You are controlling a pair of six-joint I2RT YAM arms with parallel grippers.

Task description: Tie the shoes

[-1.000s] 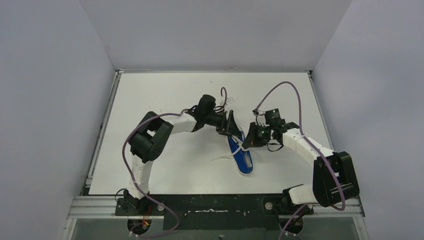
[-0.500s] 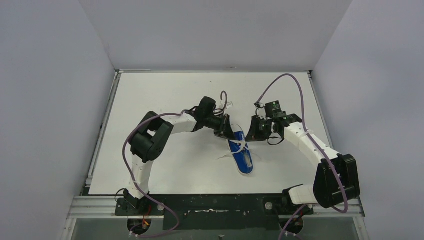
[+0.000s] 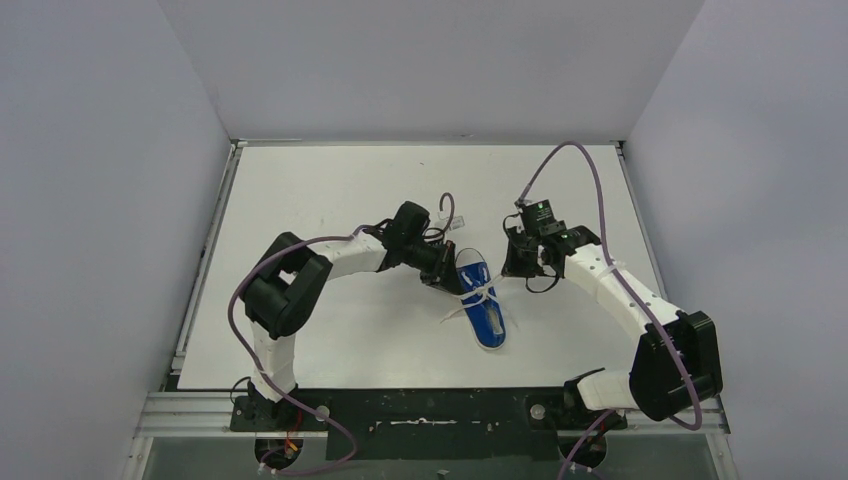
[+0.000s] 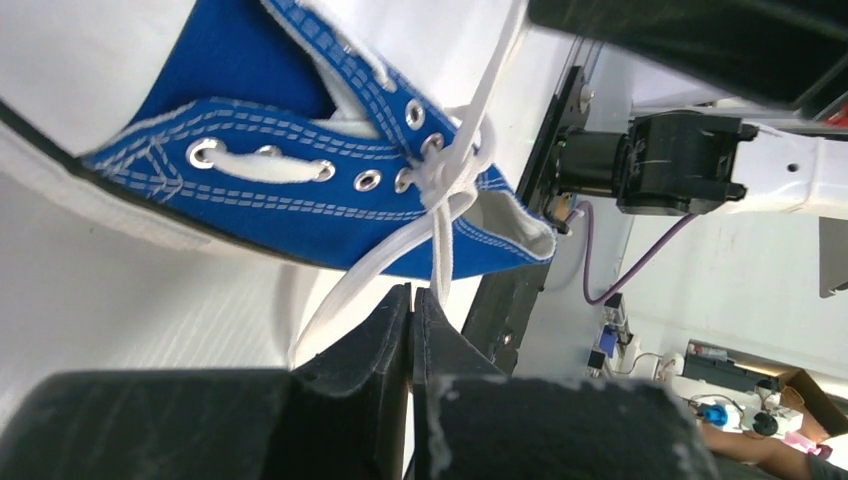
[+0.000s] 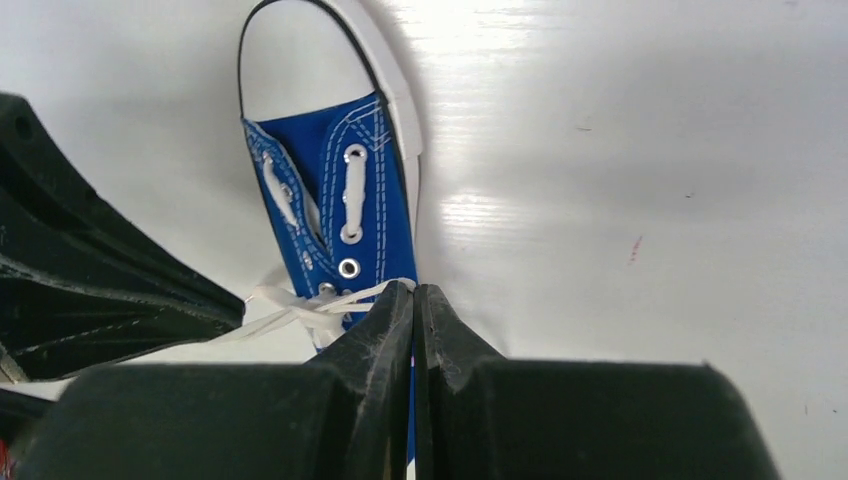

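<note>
We hold both claws clenched on the white laces (image 4: pixel 436 250), the left gripper (image 4: pixel 412 296) on the strand below the knot (image 4: pixel 452 178) and the right gripper (image 5: pixel 414 291) on the strand crossing the eyelets. We judge the pull should be level and opposite, so the blue sneaker (image 3: pixel 484 305), lying mid-table (image 3: pixel 330 200) between the arms, does not drag. Compared with a second ago, the grippers stand wider apart, and the shoe's far end, then covered by the left claw, now shows.

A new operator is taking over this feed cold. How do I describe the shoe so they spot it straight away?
Start at the white table and go to its middle, where the left pincer and right pincer reach in from either side. Between them lies the small sneaker, white laces crossed over it. It is the only blue thing there.
</note>
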